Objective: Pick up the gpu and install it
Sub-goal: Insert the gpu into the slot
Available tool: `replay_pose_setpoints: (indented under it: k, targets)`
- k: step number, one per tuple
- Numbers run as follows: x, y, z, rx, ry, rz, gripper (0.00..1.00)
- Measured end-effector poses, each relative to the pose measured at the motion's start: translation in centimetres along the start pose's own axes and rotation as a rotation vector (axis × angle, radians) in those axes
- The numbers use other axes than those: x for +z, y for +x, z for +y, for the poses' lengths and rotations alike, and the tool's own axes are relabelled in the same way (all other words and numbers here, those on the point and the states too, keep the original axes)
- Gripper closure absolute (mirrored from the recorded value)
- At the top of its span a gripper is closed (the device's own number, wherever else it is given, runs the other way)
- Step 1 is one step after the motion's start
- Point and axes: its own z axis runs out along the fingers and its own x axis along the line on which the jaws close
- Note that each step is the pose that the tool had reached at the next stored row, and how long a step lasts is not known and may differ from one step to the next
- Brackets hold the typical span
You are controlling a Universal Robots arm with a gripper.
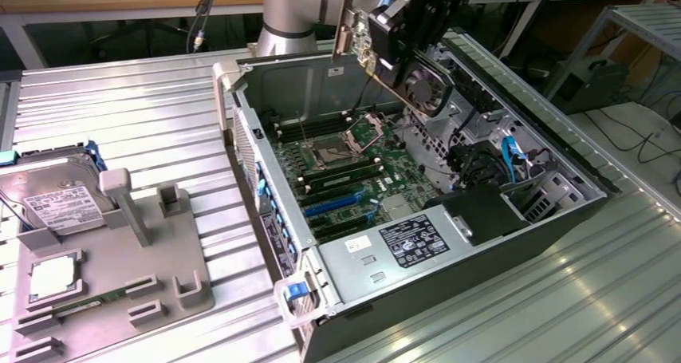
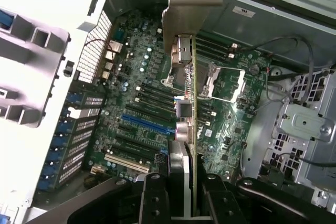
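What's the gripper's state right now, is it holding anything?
Gripper: jaws closed on the gpu, holding it edge-on over the open computer case.

At twelve o'clock in the exterior view the arm (image 1: 293, 8) runs off the edge, and the gripper (image 1: 404, 32) covers the upper part of the gpu (image 1: 426, 88), so where it grips the card is hidden from here. The print on the hard drive (image 1: 53, 207) at nine o'clock and on the power supply label (image 1: 415, 242) at five o'clock is too small to read. The grey holder (image 1: 117, 275) is cut off at seven o'clock. In the wrist view the gpu stands edge-on, its face unseen, hiding part of the processor socket (image 2: 226, 80)
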Motion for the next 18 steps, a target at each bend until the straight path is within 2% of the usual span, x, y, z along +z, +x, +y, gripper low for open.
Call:
replay_pose_setpoints:
  k: [9, 18]
  targets:
    - [0.01, -0.26, -0.10, -0.087, -0.0023, 0.0077, 0.71]
    - [0.03, -0.27, -0.10, -0.108, -0.0028, 0.0096, 0.71]
